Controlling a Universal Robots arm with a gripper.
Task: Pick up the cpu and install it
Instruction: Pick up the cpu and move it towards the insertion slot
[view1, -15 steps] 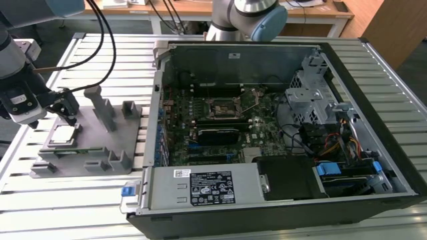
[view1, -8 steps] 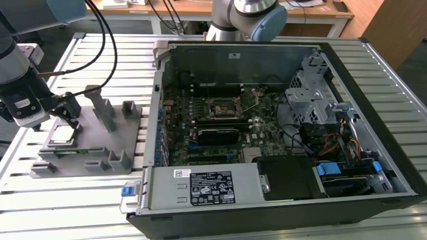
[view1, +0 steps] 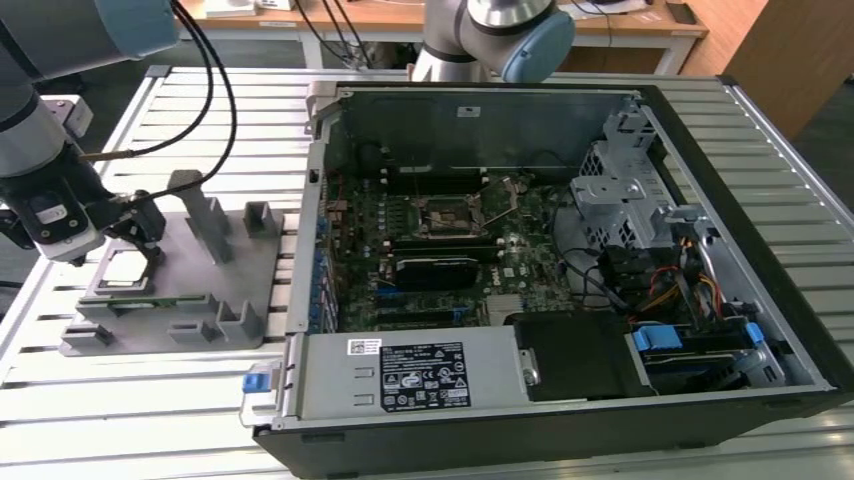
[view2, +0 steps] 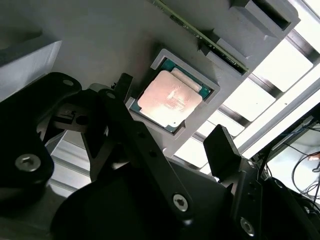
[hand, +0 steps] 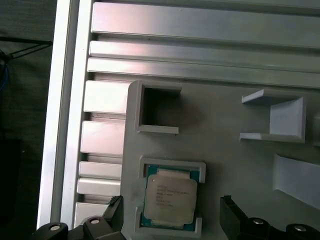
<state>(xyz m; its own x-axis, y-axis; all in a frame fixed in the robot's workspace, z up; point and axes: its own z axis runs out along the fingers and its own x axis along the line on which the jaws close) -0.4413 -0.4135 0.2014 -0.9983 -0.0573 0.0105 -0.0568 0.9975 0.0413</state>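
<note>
While our gripper (view1: 138, 240) hovers, the cpu (view2: 170, 100) sits in the grey fixture (view1: 200, 290).
Both wrist views show fingers (view2: 220, 145) apart flanking it; the exterior view's right adds the open computer case (view1: 521, 110).

Cpu (hand: 170, 200): small, thin, square chip with a pale silver-white metal top and 1 narrow green board margin showing round it. It lies flat, top up, seated square in a raised-rim pocket of the grey fixture (view1: 200, 295), at the exterior view's left. Not yet lifted.
</note>
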